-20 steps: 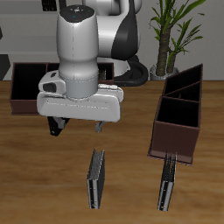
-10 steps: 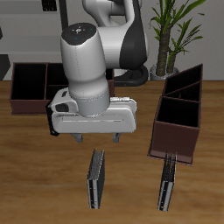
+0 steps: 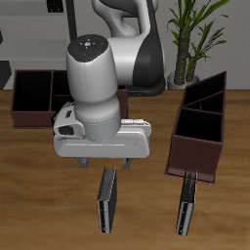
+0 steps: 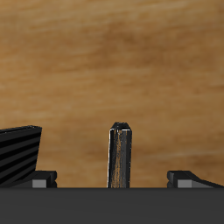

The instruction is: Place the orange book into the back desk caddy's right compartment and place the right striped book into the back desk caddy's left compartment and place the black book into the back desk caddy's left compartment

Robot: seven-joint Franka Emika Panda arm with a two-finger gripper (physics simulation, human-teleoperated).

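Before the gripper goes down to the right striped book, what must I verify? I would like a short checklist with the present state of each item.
1. Jaws of the gripper open: ok.
2. Right striped book centred between the jaws: ok, by the wrist view.
3. Book standing on its edge, thin enough for the gap: ok.
4. Other striped book apart from it: ok.
5. Left compartment of the back desk caddy free: cannot tell, the arm hides part of the caddy.
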